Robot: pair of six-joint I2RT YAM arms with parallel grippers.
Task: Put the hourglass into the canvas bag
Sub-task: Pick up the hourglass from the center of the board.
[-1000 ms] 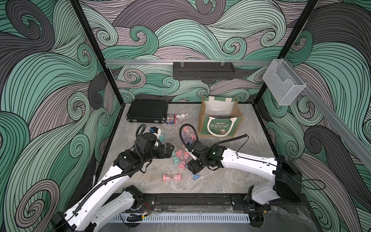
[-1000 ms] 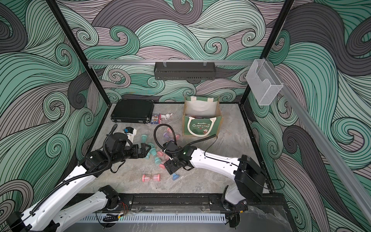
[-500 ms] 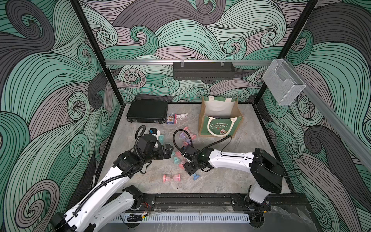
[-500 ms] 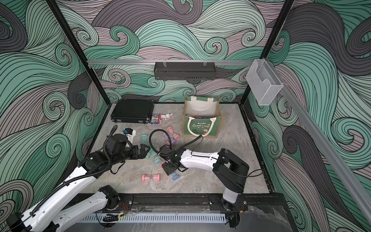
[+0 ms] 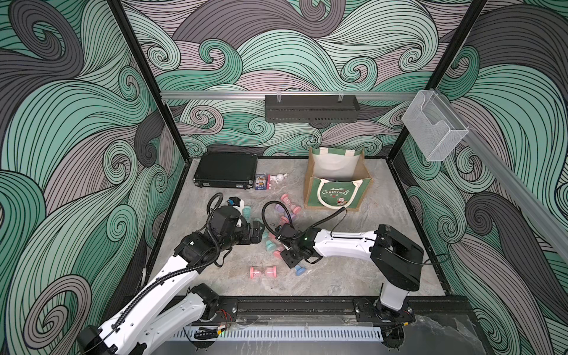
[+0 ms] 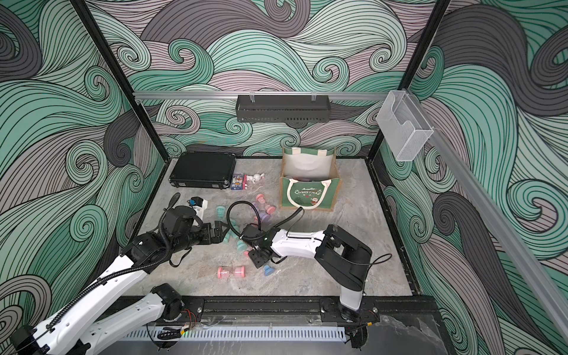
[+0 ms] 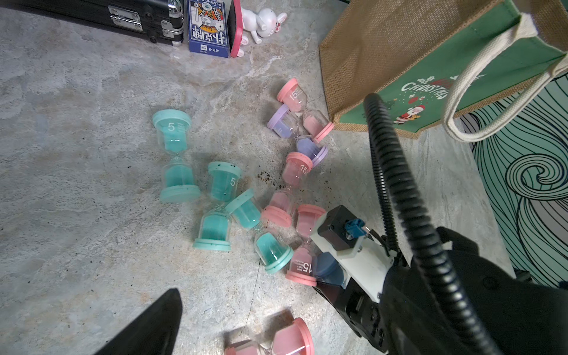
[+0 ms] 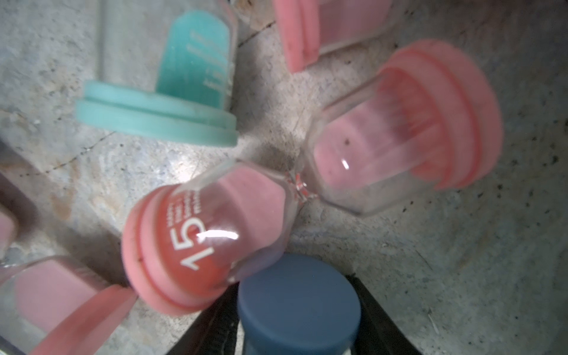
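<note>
The canvas bag (image 5: 335,192) (image 6: 307,193) stands open at the back right, its green "Christmas" front facing me; the left wrist view shows its tan side (image 7: 384,52). Several pink, teal and purple hourglasses lie in a loose heap mid-table. My right gripper (image 5: 292,260) (image 8: 295,287) is low at the heap's near edge, closing on a blue hourglass (image 5: 299,270) (image 8: 298,307) whose cap sits between the black fingers and against a pink "15" hourglass (image 8: 196,242). My left gripper (image 5: 257,231) hovers open and empty left of the heap; only one finger (image 7: 150,325) shows in its wrist view.
A single pink hourglass (image 5: 263,272) lies nearer the front edge. A black hard case (image 5: 226,169), a card box (image 5: 260,181) and a white bunny figure (image 5: 279,177) sit at the back left. A black shelf (image 5: 310,108) and a clear holder (image 5: 433,129) hang on the walls.
My right gripper's jaws have narrowed round the blue hourglass, and the right arm's elbow has swung in leftward. The left arm has barely moved.
</note>
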